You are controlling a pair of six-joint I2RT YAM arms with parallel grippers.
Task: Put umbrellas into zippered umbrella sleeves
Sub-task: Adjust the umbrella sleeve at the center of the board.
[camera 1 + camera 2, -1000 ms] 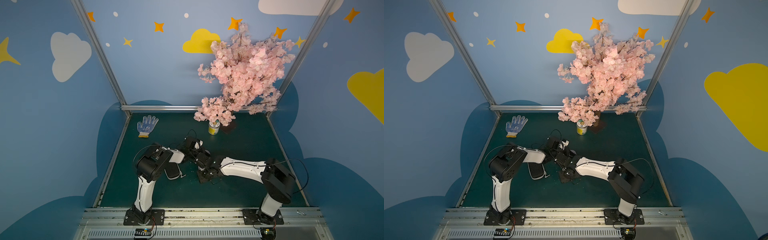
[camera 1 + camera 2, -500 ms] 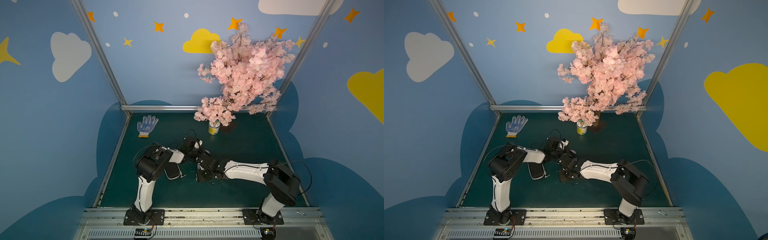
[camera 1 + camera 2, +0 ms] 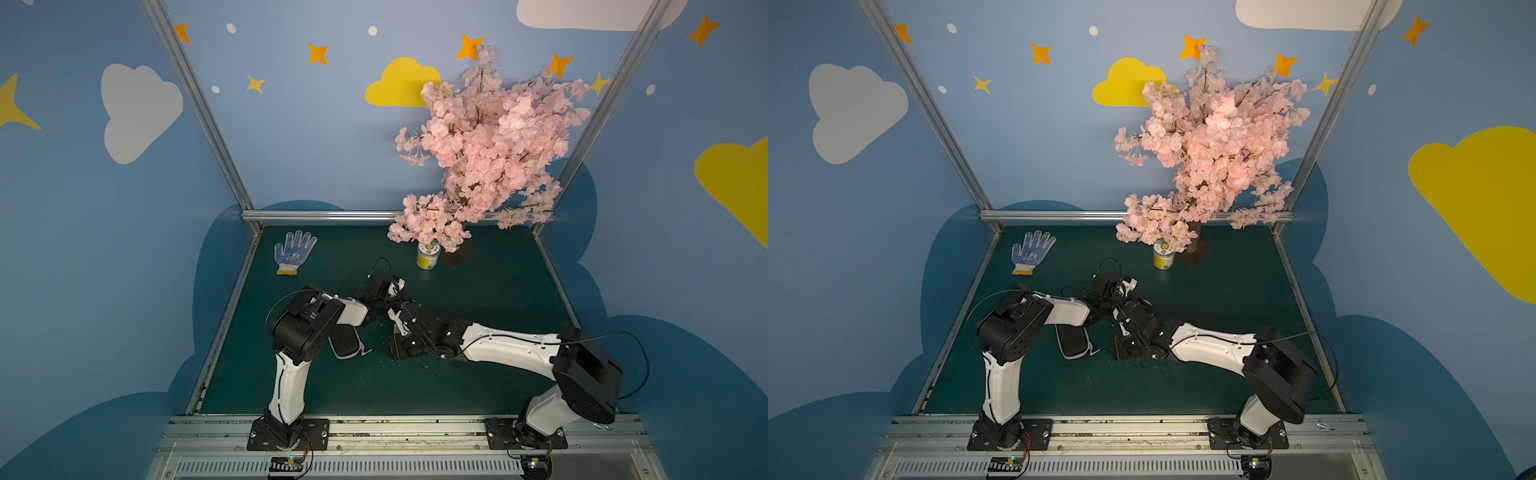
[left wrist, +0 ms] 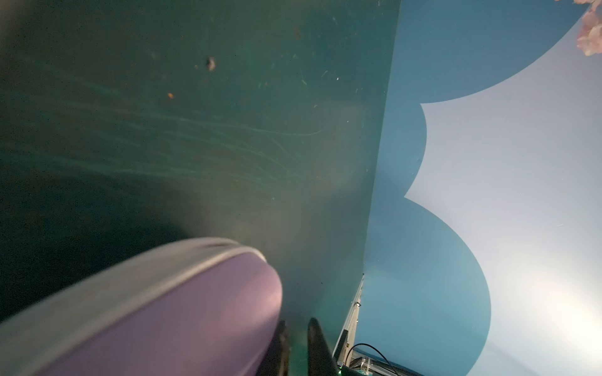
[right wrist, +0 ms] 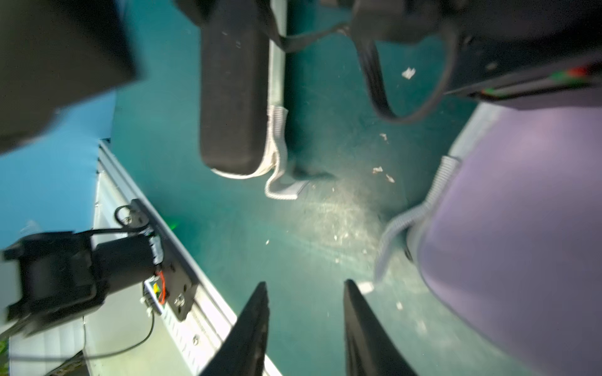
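Note:
The lavender sleeve lies zipped shut on the green mat, right beside my left gripper. That gripper's jaws stand a narrow gap apart, with only mat between them. My right gripper is open and empty above the mat. It sits between the lavender sleeve and the black sleeve, touching neither. The black sleeve shows in both top views under the left arm, closed, with a pale zip edge. There the crossed arms hide most of the lavender sleeve. The umbrellas are out of view.
A white dotted glove lies at the back left. A yellow-labelled jar stands under the pink blossom tree at the back. The front metal rail and the left arm's base are well away from my right gripper.
Both grippers have gone from shut to open. The right arm's wrist has shifted slightly toward the front, away from the lavender sleeve.

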